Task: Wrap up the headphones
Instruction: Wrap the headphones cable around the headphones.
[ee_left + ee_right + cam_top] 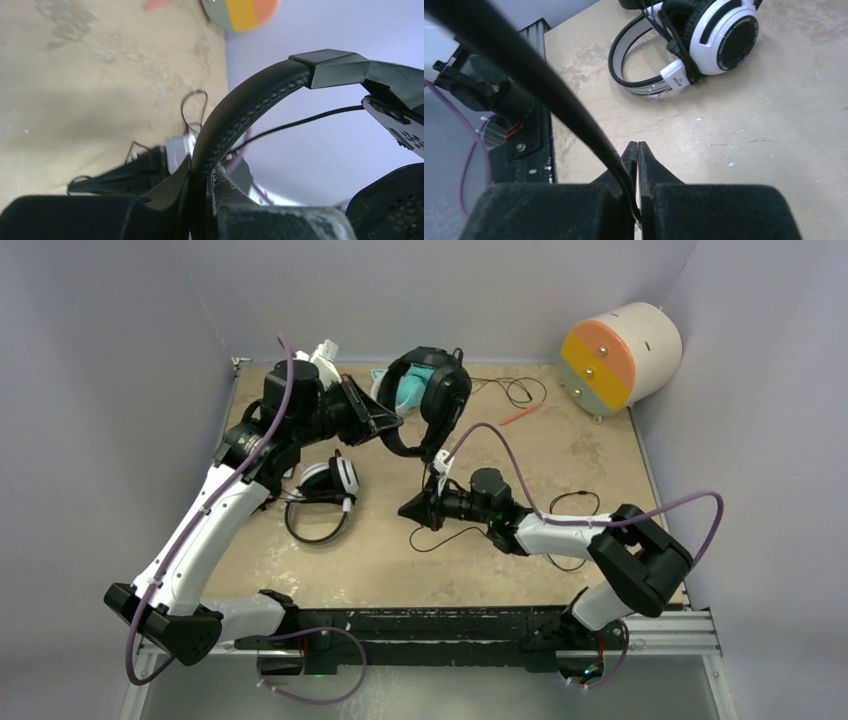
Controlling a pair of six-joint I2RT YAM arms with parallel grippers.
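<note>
Top external view: the left tool is clamped on the padded headband of a black headset, which it holds off the tabletop near the far edge. A teal headset shows just behind the black one.

In the left wrist view the stitched headband curves up from between the closed fingers. No brand mark can be read on the headband or the earcup.

The right tool sits low over the middle of the tabletop. Its fingers are together and pinch a thin black cable, which slips into the seam between them.

A white-and-black headset lies flat on the tabletop to the left, well apart from both tools. A small white end piece of its headband sits beside the earcup, and the dark print on it is too small to read.

A red stick lies toward the far right. Beyond it is a cylinder with an orange, yellow and green face.
</note>
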